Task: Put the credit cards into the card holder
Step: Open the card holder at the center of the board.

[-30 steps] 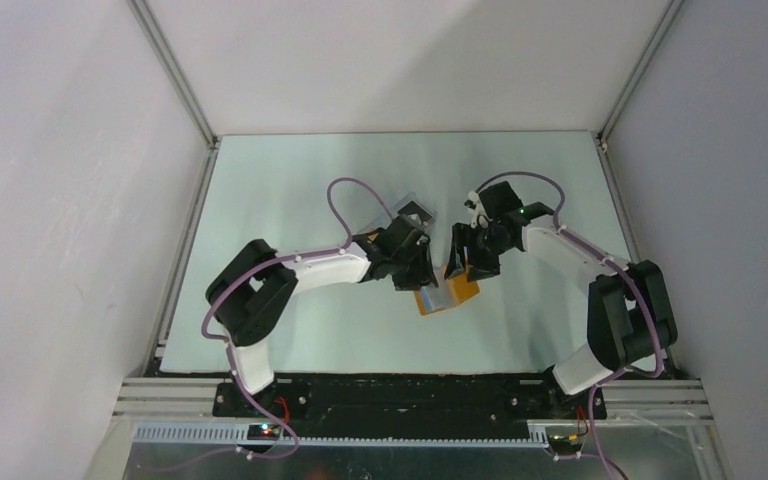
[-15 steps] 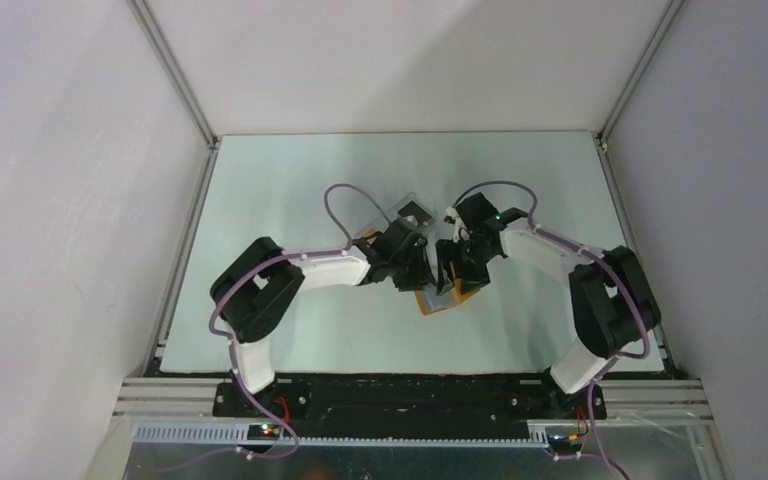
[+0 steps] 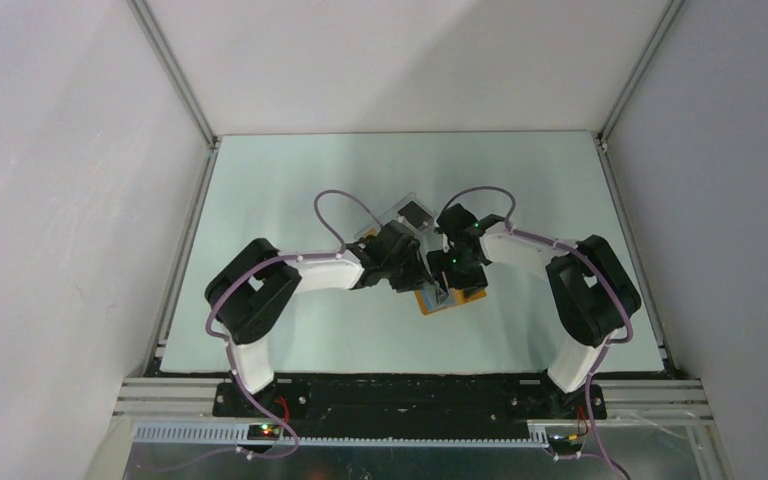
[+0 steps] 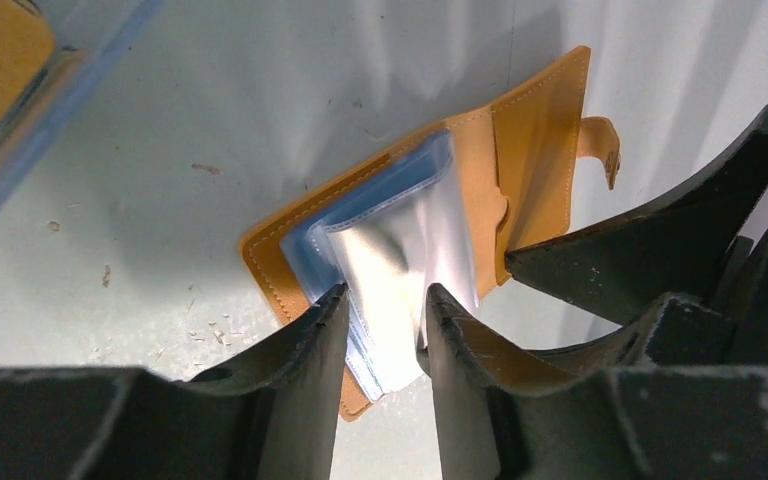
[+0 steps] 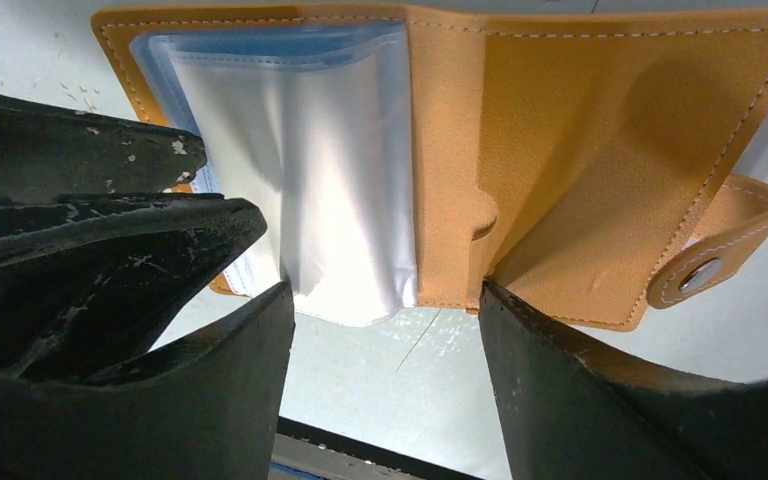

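Observation:
The card holder [image 3: 457, 296] is an orange wallet lying open on the table under both grippers. It also shows in the left wrist view [image 4: 540, 140] and the right wrist view [image 5: 580, 150], with its clasp tab [image 5: 722, 250] at the right. Clear plastic sleeves [image 5: 330, 190] fill its left half, and the top one bulges. Light blue edges [image 4: 305, 255] show under it; I cannot tell whether they are a card. My left gripper [image 4: 385, 300] has a narrow gap and its tips rest at the sleeves' near corner. My right gripper [image 5: 385, 300] is open wide at the wallet's near edge, holding nothing.
A clear plastic rectangle with a black centre [image 3: 413, 212] lies just behind the grippers. An orange part at its left end sits by the left arm. The two grippers almost touch. Grey walls close in the table [image 3: 290, 180] on three sides.
My right gripper has moved down onto the wallet, close against the left gripper. The left gripper has stayed at the wallet's left side.

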Action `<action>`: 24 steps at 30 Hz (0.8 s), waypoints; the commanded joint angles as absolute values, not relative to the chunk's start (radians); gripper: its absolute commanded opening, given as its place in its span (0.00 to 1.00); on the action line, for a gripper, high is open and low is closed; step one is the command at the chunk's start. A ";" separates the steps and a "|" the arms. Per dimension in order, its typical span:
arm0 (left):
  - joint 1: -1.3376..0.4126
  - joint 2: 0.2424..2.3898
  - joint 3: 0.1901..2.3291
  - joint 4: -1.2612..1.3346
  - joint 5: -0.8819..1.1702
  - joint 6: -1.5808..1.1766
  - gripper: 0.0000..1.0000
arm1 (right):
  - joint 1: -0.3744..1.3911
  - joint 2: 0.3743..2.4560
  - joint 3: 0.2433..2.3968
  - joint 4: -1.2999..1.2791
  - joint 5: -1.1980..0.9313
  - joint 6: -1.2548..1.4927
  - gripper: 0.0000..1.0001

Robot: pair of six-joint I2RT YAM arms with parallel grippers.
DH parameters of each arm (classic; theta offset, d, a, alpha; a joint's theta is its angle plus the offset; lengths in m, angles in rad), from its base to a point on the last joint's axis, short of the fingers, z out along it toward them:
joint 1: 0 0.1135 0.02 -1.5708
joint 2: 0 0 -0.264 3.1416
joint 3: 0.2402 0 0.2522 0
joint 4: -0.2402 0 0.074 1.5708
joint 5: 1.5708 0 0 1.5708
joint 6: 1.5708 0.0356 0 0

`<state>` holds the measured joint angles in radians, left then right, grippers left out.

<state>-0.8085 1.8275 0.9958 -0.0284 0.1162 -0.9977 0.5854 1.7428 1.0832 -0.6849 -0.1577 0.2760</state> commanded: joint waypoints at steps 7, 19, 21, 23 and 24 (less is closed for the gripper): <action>-0.789 1.827 0.919 -0.125 0.037 -1.010 0.41 | 0.585 1.798 1.093 -0.627 0.032 0.312 0.36; -0.788 1.858 0.927 -0.135 0.047 -1.009 0.40 | 0.396 1.776 1.081 -0.599 -0.192 0.351 0.43; -0.788 1.859 0.927 -0.135 0.049 -1.006 0.40 | 0.353 1.791 1.066 -0.582 -0.238 0.351 0.41; -0.787 1.859 0.927 -0.136 0.049 -1.003 0.40 | 0.334 1.809 1.066 -0.579 -0.251 0.343 0.37; -0.787 1.860 0.928 -0.135 0.050 -1.002 0.40 | 0.328 1.814 1.066 -0.580 -0.255 0.340 0.36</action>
<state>-0.7975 1.8141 0.9611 -0.0120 0.1078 -1.0302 0.3641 1.7641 1.0863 -0.6380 -0.2142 0.3466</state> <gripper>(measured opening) 0.396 0.384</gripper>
